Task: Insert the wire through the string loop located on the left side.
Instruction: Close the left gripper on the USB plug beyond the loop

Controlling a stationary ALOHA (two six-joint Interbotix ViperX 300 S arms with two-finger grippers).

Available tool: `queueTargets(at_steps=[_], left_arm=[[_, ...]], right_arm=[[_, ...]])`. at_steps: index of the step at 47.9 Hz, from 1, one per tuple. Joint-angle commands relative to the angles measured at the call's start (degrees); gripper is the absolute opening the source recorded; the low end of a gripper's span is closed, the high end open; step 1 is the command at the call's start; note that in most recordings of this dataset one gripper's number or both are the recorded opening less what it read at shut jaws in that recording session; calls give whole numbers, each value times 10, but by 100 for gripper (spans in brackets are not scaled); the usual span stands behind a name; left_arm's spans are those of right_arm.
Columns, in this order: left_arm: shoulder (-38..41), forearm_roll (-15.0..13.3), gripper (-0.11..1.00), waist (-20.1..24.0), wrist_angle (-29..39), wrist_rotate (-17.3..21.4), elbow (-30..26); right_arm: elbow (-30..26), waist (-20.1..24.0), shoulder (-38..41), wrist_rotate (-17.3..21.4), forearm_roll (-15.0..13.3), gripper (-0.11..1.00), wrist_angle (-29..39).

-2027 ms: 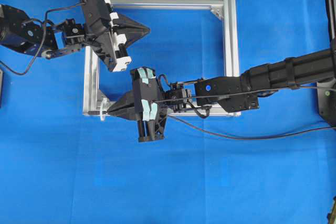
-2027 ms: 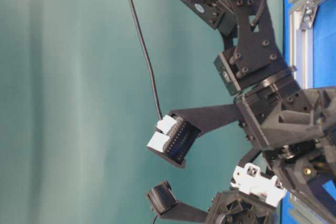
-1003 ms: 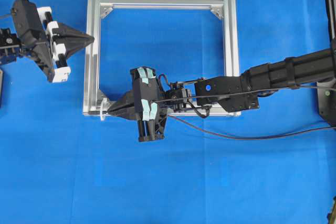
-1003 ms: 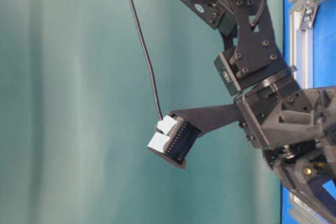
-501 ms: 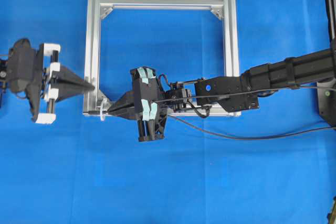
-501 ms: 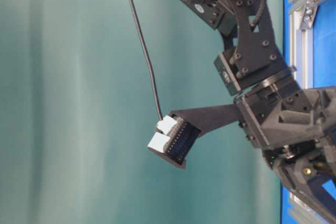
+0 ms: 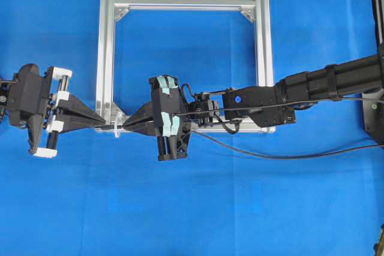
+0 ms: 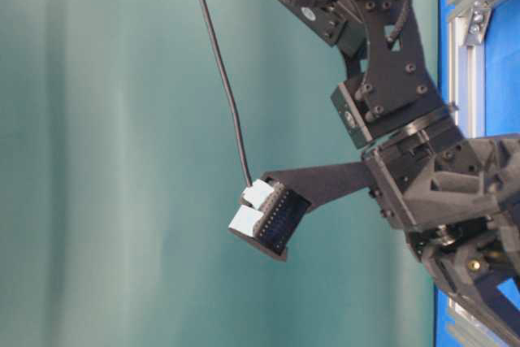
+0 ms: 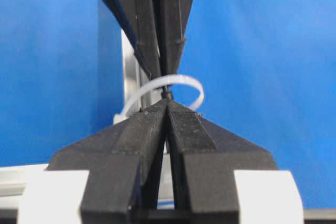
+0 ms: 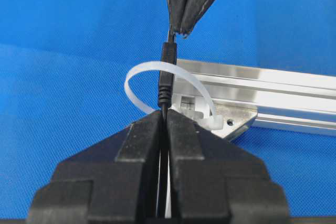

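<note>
Your left gripper (image 7: 103, 123) has its fingers closed to a point just left of the loop (image 10: 168, 85). In the right wrist view they appear to pinch the wire's metal tip, beyond the plug (image 10: 166, 74). The plug sits inside the loop, between the two sets of fingertips. Your right gripper (image 7: 127, 126) is clamped on the wire (image 7: 288, 155) just behind the plug.

To do this handover well, confirm the left grip is firm before you loosen the right one. Then draw the plug leftward along the wire's own line, so it does not drag the loop sideways off the frame (image 7: 261, 58) corner.

Two seconds ago the left gripper hung over the frame's upper left. It has since swung out and closed in on the loop from the left. The right gripper has barely moved.
</note>
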Motion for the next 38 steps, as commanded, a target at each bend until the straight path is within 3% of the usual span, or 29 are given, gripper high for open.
queueTargets(at_steps=[1,7,10,21,24,38], left_arm=[[-3,2,0,-3,2,1,-9],[-6,1,1,-3,1,0,-9],[-10,1,11,-3,-1,0,-10],[-11,1,77,-3,0,0,-14],[-11,1,89,-3,0,0,-15],[4,1,85,-3,5,1,-18]], right_arm=[[-12,-2,-11,0,-1,0,-2],[-11,-1,-11,0,-1,0,-2],[-12,-2,-11,0,-1,0,-2],[-12,-1,-11,0,-1,0,-1],[-11,-1,-11,0,-1,0,-1],[-11,-2,-11,0,-1,0,-2]])
